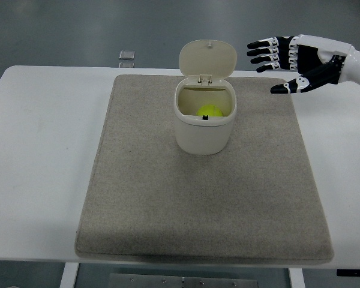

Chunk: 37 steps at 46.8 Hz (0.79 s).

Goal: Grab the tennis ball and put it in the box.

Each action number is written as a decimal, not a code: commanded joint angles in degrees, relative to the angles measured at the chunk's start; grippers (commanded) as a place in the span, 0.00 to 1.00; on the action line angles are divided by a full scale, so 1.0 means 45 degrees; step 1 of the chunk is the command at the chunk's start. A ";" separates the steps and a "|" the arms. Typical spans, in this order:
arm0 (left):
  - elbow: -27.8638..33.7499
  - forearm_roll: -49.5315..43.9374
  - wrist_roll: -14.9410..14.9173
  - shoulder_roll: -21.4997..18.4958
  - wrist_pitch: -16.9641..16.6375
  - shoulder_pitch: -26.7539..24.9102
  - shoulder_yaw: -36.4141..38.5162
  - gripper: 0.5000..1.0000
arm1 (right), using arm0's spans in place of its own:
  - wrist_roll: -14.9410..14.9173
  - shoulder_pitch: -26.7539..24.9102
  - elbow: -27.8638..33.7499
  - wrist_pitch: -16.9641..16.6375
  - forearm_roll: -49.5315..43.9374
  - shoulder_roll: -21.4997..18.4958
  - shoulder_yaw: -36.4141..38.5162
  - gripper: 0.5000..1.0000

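The yellow-green tennis ball (209,111) lies inside the cream box (203,133), a small bin whose hinged lid (207,58) stands open behind it. The box sits on the grey mat (204,198) toward its far middle. My right hand (276,66) hovers above the mat's far right corner, well right of the box. Its fingers are spread and it holds nothing. The left arm does not show.
The grey mat covers most of the white table (42,150). A small grey square object (126,55) lies at the table's far edge, left of the box lid.
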<state>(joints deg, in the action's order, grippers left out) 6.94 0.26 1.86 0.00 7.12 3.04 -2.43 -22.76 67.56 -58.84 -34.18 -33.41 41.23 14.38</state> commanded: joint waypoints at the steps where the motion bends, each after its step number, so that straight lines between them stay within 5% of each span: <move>1: 0.0000 0.0001 -0.0002 0.0000 0.0000 -0.0011 -0.0007 0.99 | 0.0038 -0.0208 0.0477 0.0252 0.0879 -0.0101 -0.0013 0.81; 19: 0.0000 0.0001 -0.0002 0.0000 0.0000 -0.0011 -0.0007 0.99 | 0.2088 -0.0599 0.3192 0.1170 0.4883 -0.1350 -0.0013 0.81; 37: 0.0000 0.0001 -0.0002 0.0000 0.0000 0.0009 -0.0007 0.99 | 0.3495 -0.0931 0.4169 0.2225 0.7891 -0.2639 -0.0013 0.81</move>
<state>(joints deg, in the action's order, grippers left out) 6.94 0.26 1.85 0.00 7.12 3.02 -2.42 -7.69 63.47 -40.45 -24.47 -0.13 29.96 14.32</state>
